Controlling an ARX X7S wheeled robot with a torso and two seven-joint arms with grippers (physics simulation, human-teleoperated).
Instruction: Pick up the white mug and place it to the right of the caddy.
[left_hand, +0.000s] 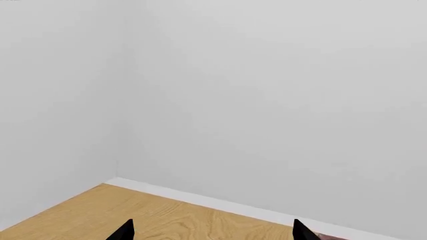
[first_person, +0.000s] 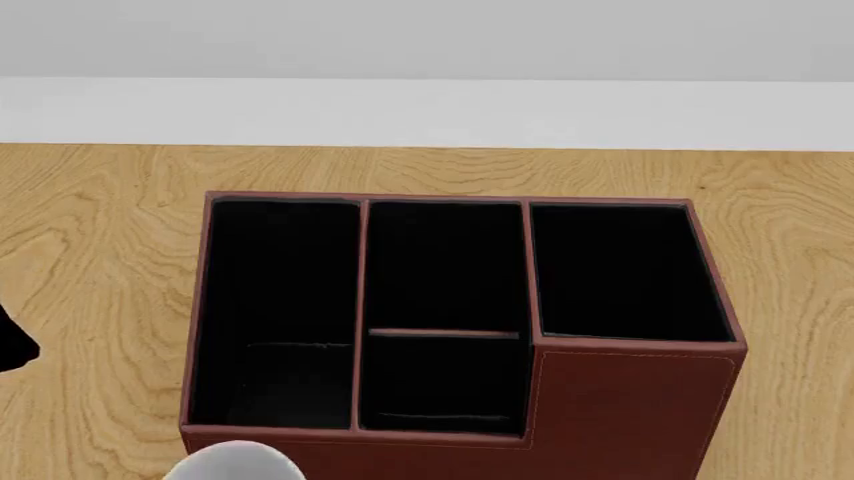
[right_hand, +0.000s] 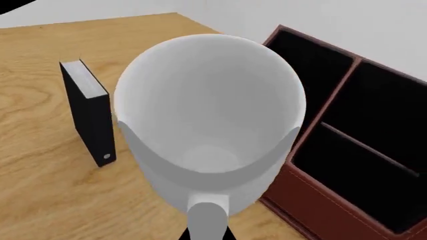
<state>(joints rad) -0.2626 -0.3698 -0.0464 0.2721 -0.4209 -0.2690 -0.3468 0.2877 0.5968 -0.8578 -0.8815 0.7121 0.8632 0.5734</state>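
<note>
Presently, the white mug (right_hand: 210, 135) stands upright just beside the caddy (right_hand: 347, 150), right pincer's grip indeterminable, left pincer (left_hand: 213, 231) released; grasp the handle squarely, avoiding the black book (right_hand: 90, 110).

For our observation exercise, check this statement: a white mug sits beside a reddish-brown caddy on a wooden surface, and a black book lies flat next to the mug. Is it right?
Not quite. The black book is not lying flat: it stands upright on its edge, as the right wrist view shows. The rest holds: the white mug is beside the reddish-brown caddy on the wooden surface.
</note>
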